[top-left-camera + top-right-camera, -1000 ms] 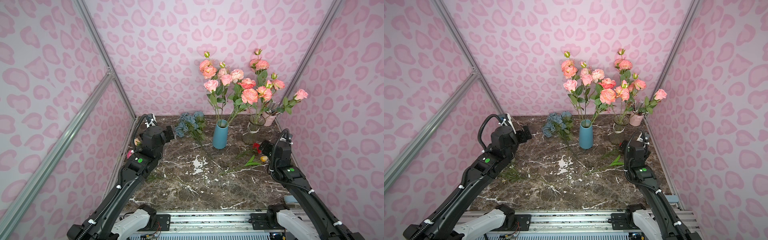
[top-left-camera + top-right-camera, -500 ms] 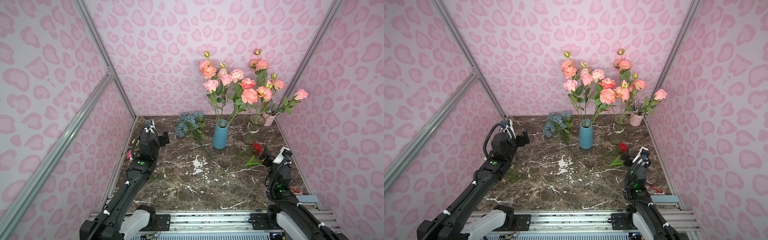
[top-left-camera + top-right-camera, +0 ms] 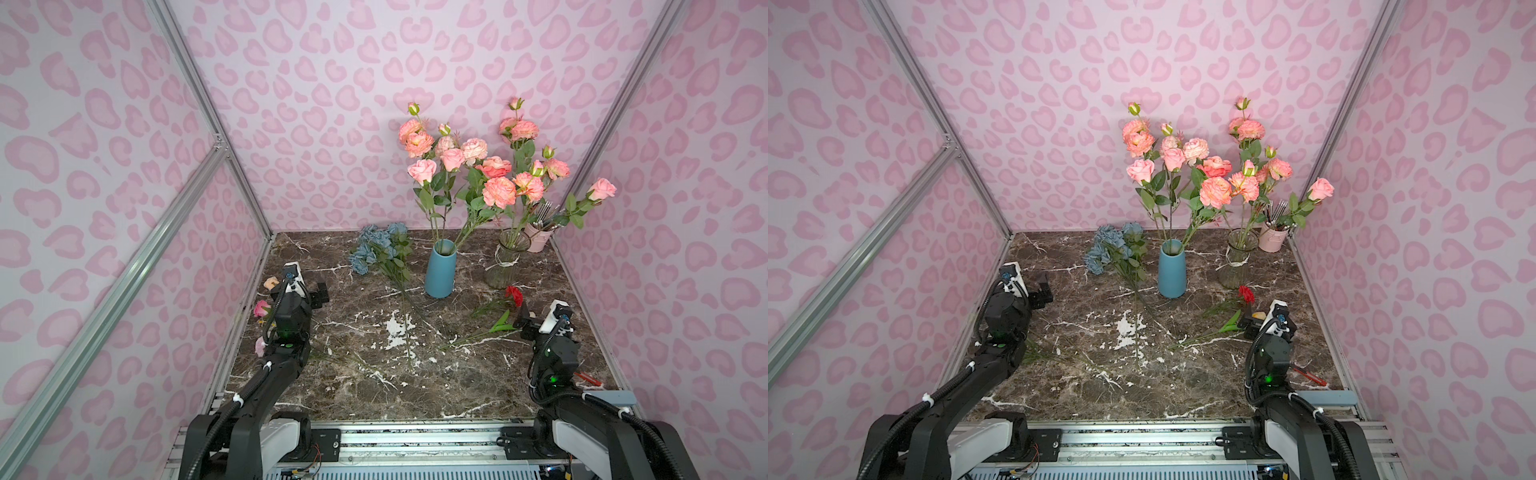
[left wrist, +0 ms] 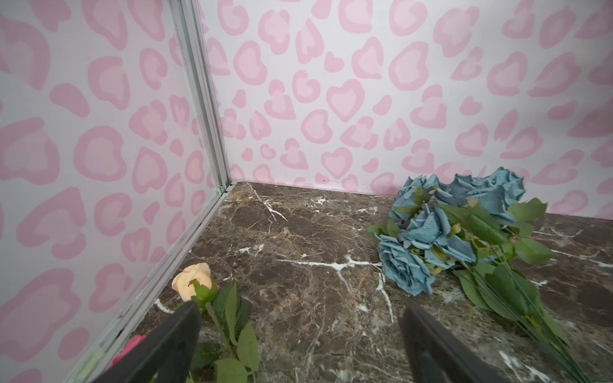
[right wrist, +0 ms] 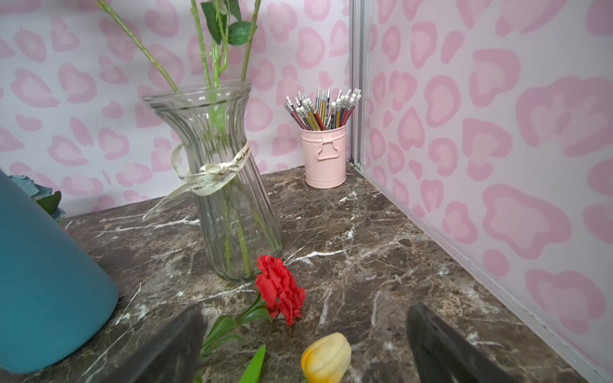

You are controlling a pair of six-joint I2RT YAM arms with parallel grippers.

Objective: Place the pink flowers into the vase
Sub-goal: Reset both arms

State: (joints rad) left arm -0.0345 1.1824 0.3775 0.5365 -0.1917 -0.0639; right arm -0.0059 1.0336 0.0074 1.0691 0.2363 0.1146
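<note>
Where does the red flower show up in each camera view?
A top view: red flower lying right of centre, in front of the glass vase.
A top view: same place, before the vase.
Left wrist: not in it.
Right wrist: at the vase's foot.
Shared landmark: the glass vase.

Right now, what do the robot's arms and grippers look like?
The left arm and right arm are black with rounded joints, green lights, cables held by white ties, and white wrist cameras. The left gripper and right gripper have flat black fingers.
</note>
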